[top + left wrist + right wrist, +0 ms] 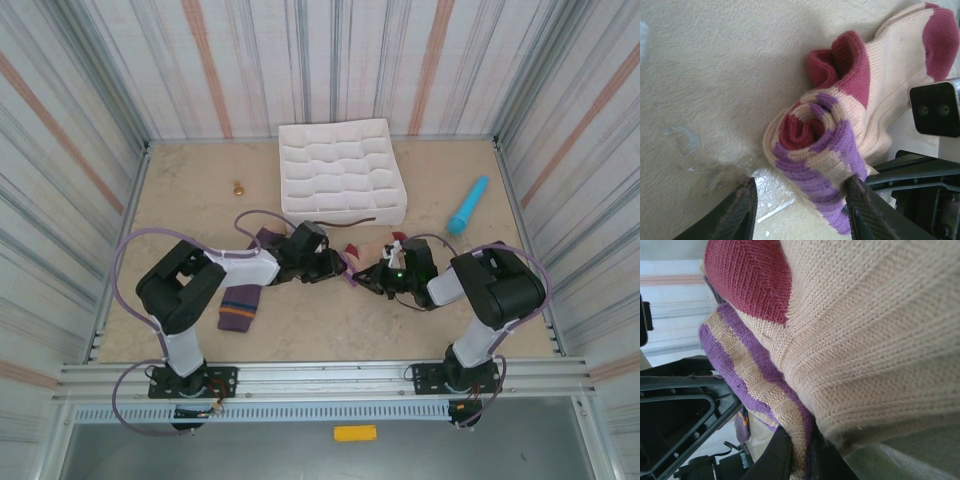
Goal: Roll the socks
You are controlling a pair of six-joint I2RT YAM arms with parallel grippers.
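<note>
Beige knitted sock (885, 95), dark-red toe, purple-striped cuff: partly coiled.
Left fingers (800, 184): spread, one touching coil.
Right fingers (799, 440): clenched on cuff.
Purple fabric sock (238, 305): unrolled, behind left fingers.

a robot test cell, more lab than home. striped panel walls (200, 60) box in a beige tabletop (330, 335) at 9, 12 and 3 o'clock. at 6 o'clock an aluminium rail (320, 375) carries two black arms bolted side by side, the left arm (185, 290) at 7 and the right arm (495, 290) at 5. the things on the table read as props: socks (240, 300) near the centre, a white divider tray (345, 214) at 12, a turquoise stick (468, 205) at 2.
</note>
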